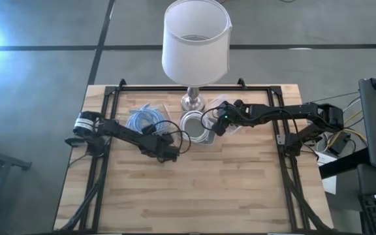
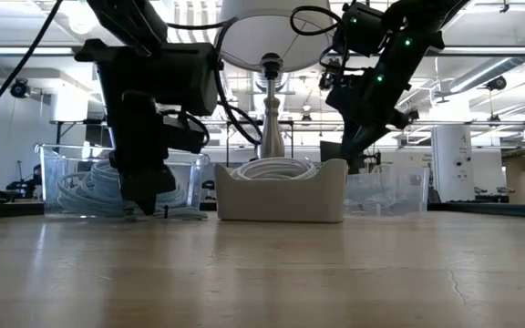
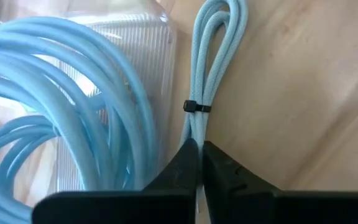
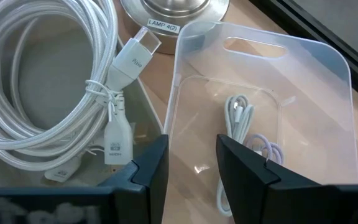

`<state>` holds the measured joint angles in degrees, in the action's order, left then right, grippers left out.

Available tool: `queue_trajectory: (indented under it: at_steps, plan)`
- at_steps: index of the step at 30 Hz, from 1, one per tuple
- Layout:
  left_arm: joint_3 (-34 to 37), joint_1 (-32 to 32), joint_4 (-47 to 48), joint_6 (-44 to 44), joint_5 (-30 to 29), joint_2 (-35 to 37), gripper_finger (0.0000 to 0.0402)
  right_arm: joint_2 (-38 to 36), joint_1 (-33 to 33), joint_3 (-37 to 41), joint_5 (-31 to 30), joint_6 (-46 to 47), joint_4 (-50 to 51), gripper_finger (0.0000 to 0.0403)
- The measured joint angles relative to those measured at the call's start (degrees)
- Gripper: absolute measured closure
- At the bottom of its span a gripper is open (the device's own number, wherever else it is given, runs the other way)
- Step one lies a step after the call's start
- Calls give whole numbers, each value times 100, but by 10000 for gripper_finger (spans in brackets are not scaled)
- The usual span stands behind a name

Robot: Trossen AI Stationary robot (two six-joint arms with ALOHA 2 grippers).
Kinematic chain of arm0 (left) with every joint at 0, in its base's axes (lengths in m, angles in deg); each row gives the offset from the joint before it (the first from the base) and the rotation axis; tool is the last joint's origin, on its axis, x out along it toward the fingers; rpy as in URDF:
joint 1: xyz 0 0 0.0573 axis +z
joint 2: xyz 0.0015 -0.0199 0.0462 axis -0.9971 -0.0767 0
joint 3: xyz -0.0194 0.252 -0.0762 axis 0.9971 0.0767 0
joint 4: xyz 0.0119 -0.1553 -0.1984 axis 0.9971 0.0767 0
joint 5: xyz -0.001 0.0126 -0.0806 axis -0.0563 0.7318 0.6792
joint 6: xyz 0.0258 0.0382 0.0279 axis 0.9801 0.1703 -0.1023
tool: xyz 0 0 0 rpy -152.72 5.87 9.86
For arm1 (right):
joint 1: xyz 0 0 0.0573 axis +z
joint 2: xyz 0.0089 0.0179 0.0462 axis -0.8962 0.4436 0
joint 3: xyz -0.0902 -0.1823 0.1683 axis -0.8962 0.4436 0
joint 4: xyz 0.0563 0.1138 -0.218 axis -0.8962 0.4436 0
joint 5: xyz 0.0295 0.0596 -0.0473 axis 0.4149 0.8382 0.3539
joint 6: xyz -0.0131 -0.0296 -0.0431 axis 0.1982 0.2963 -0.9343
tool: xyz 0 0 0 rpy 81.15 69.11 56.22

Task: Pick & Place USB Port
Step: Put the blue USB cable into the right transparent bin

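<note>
Pale blue cable [image 3: 213, 56] sits clamped in the left gripper [image 3: 199, 163], lying just ahead of its fingertips. The right gripper [image 4: 191, 155] hangs fingers apart over a clear bin [image 4: 303, 93]. Probably the pick step; next comes lifting the cable clear.

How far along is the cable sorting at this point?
Already binned: one thin white cable in the clear bin. In hand: the left pincer, shut on a tied light-blue cable on the table. Left: placing it. The right pincer hovers open over the clear bin.

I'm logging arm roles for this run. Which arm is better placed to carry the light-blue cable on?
The left. Its gripper is shut on the tied light-blue cable beside the clear bin. The right gripper hangs open over another clear bin, away from it.
</note>
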<state>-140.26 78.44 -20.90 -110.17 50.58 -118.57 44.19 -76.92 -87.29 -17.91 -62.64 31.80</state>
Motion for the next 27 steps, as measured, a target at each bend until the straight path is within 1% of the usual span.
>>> queue_trajectory:
  at_steps: [2,8,10,14,19,21,23,27]
  plan:
    - [0,-34,23,79,87,101,388,0,0,0,0,-2,1,272]
    - [-4,-166,196,141,79,629,389,0,2,0,3,-42,0,274]
    - [-5,-243,237,143,78,859,389,-1,34,0,8,-305,0,277]
    - [-7,-348,242,237,79,1314,387,-66,230,-102,73,-751,7,282]
    - [-7,-358,240,406,62,1760,387,-149,685,-389,97,-1166,-111,279]
    - [-5,-360,227,484,64,1895,387,-155,917,-452,113,-1498,-449,277]
    - [-5,-360,203,543,79,2021,387,-155,1157,-456,195,-2026,-893,275]
    - [-1,-360,135,751,189,2207,387,-122,1592,-376,662,-3433,-1576,273]
